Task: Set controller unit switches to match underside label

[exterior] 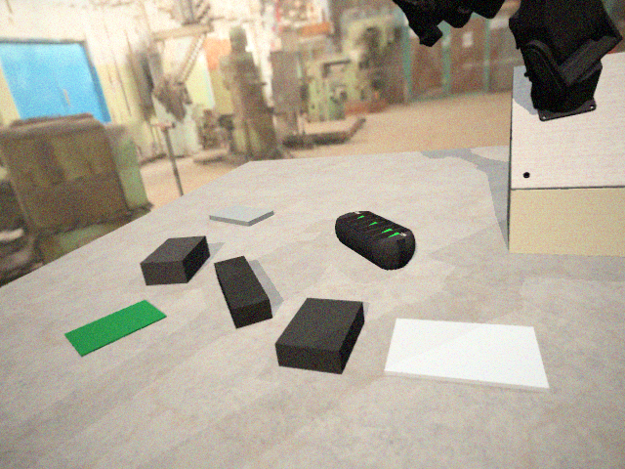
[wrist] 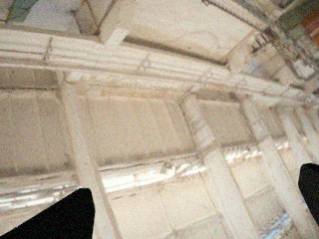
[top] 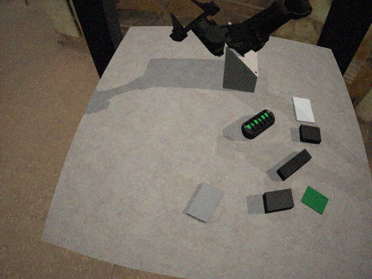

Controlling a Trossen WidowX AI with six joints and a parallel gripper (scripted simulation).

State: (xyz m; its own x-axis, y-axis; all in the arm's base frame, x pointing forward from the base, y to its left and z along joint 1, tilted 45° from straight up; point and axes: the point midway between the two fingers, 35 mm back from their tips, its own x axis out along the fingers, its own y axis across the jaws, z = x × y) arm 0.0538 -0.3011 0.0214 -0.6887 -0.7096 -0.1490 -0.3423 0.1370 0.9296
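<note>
The dark grey controller unit [top: 253,132] [exterior: 363,245], a rounded oblong, sits on the bench [top: 135,156] [exterior: 454,424] with its switch side up. A row of green switch ends shows along its top in the top and exterior views; which ends are pressed down is too small to tell. Its underside label is hidden. My gripper [top: 182,7] [wrist: 196,180] is open and empty, high above the bench's far side and well away from the unit. In the wrist view its two fingertips stand wide apart, with only the room's structure behind them.
A wedge-shaped stand [top: 238,73] [exterior: 564,217] is behind the unit. Around lie a white plate [top: 303,110] [exterior: 467,353], a small black block [top: 310,133] [exterior: 320,333], a long block [top: 293,165] [exterior: 242,290], a grey block [top: 278,200], a green board [top: 314,199] and a grey plate [top: 205,202].
</note>
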